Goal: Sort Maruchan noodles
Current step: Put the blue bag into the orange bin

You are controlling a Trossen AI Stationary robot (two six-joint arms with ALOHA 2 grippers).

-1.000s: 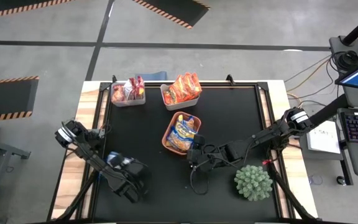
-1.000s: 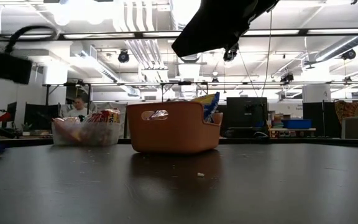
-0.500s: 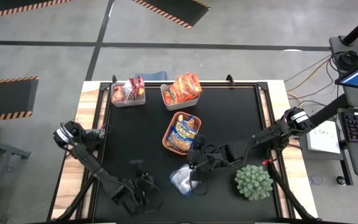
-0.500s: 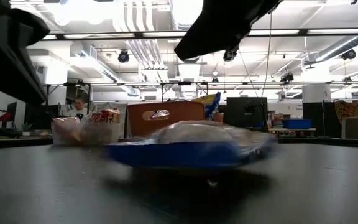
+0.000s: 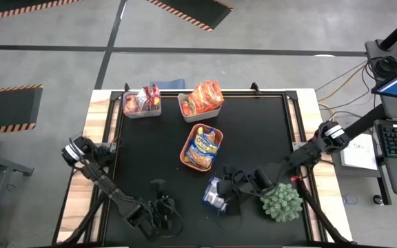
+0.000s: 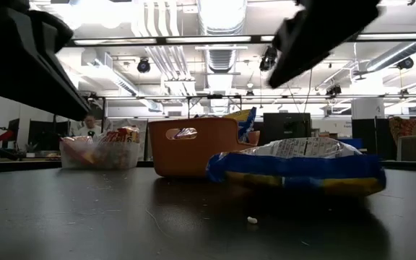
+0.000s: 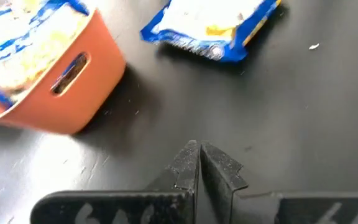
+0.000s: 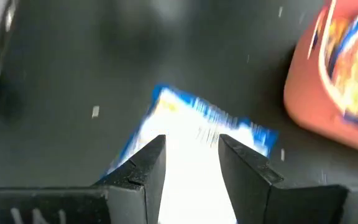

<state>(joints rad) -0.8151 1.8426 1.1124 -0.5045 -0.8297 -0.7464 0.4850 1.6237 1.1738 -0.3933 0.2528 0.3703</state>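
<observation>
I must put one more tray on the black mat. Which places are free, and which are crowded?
Free: the mat's right half, between the orange tray and the right edge, above the right gripper; also the left strip below the clear bin. Crowded: the front, with the blue packet, green plant ball and left gripper.

Grey concrete floor (image 5: 267, 27), hazard-striped mats (image 5: 191, 10); ceiling ducts (image 6: 219, 22), strip lights.
</observation>
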